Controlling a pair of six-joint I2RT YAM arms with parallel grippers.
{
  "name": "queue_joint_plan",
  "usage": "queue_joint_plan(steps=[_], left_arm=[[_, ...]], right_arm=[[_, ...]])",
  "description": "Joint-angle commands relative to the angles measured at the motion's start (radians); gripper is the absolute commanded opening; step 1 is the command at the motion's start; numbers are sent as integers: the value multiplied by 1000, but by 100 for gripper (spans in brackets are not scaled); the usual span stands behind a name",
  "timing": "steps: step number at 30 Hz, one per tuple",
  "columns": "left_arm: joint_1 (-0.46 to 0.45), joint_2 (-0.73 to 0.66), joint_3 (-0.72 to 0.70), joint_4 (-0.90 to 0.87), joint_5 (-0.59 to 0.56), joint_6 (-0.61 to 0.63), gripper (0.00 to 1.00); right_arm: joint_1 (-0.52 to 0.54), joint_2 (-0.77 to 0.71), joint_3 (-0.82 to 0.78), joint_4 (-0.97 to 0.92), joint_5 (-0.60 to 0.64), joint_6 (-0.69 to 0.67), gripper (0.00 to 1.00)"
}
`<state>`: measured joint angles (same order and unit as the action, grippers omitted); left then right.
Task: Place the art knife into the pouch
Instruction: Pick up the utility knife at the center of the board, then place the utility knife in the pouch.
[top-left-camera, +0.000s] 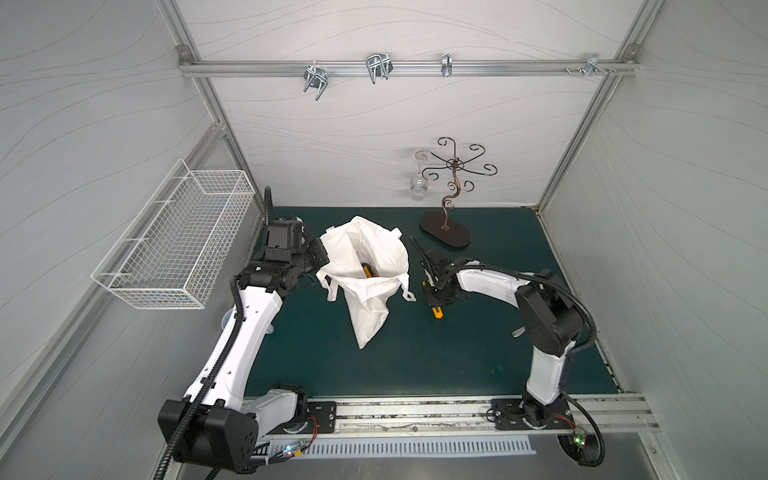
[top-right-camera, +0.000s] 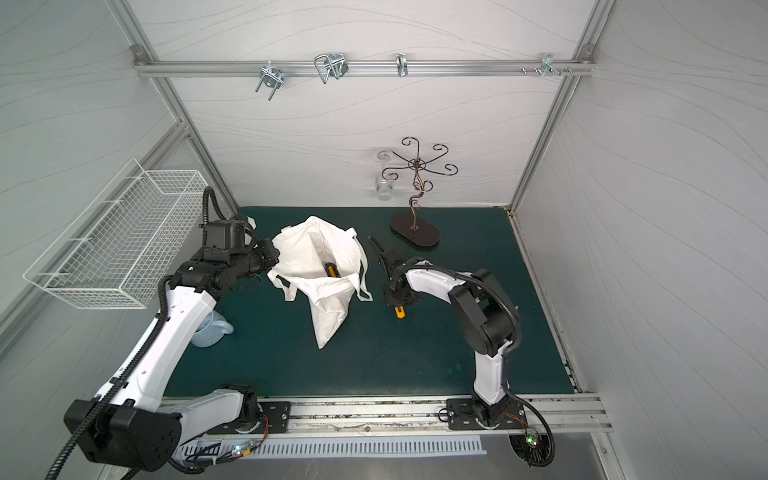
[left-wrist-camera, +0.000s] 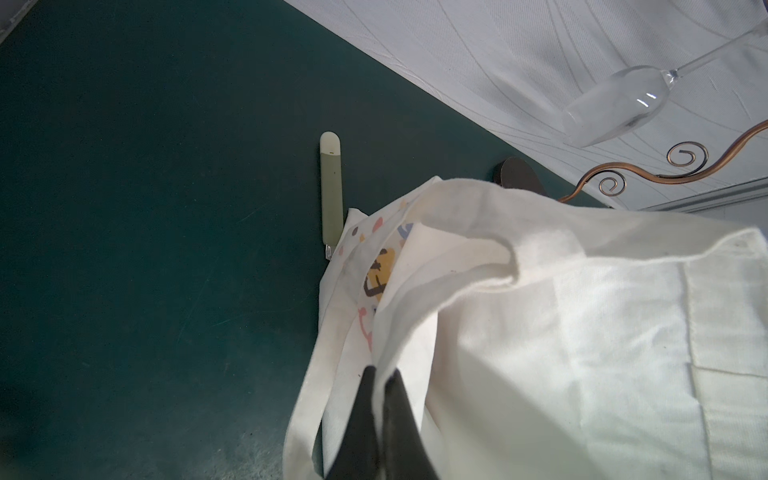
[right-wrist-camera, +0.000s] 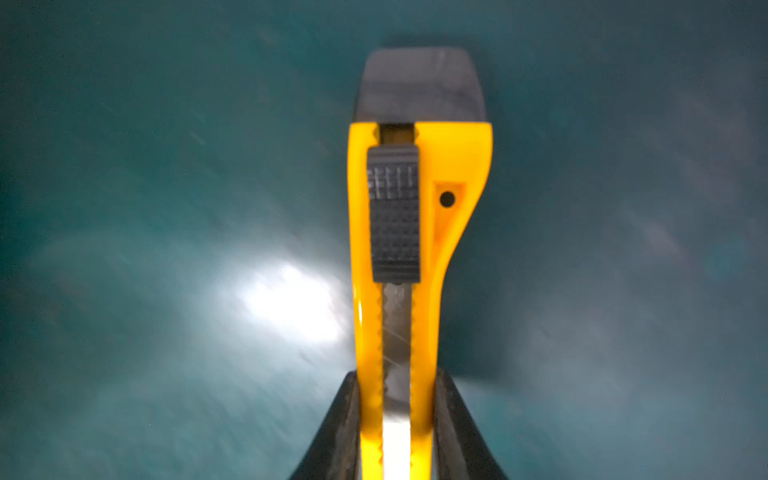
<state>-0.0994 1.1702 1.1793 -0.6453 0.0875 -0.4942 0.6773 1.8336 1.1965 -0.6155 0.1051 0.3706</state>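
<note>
Left jaws clamp the pouch (left-wrist-camera: 582, 332) rim. Right jaws clamp the art knife (right-wrist-camera: 432, 208), cut off at frame bottom; both top views show only its yellow tip (top-left-camera: 436, 312) (top-right-camera: 400, 312).

Matt cream cloth pouch (top-left-camera: 374, 307), glossy yellow plastic art knife (right-wrist-camera: 432, 249), ribbed grey slider (right-wrist-camera: 394, 216), matt green tabletop (top-left-camera: 415, 353).

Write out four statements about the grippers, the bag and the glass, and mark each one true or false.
1. The left end effector pinches the pouch at its rim. True.
2. The right end effector grips a yellow art knife. True.
3. The pouch is empty. False: a yellow-and-black tool already lies inside.
4. The wine glass stands upright on the mat. False: it hangs bowl-down from the rack.
</note>
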Motion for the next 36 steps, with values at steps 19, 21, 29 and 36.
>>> queue_joint_plan(steps=[19, 21, 29, 36], left_arm=[[5, 39, 43, 52, -4, 6, 0], [6, 39, 43, 51, 0, 6, 0], [6, 48, 46, 47, 8, 9, 0], [6, 43, 52, 40, 12, 12, 0]], right_arm=[[136, -434, 336, -294, 159, -31, 29], [167, -429, 396, -286, 174, -40, 29], [268, -313, 568, -128, 182, -108, 30], [315, -170, 611, 86, 181, -147, 31]])
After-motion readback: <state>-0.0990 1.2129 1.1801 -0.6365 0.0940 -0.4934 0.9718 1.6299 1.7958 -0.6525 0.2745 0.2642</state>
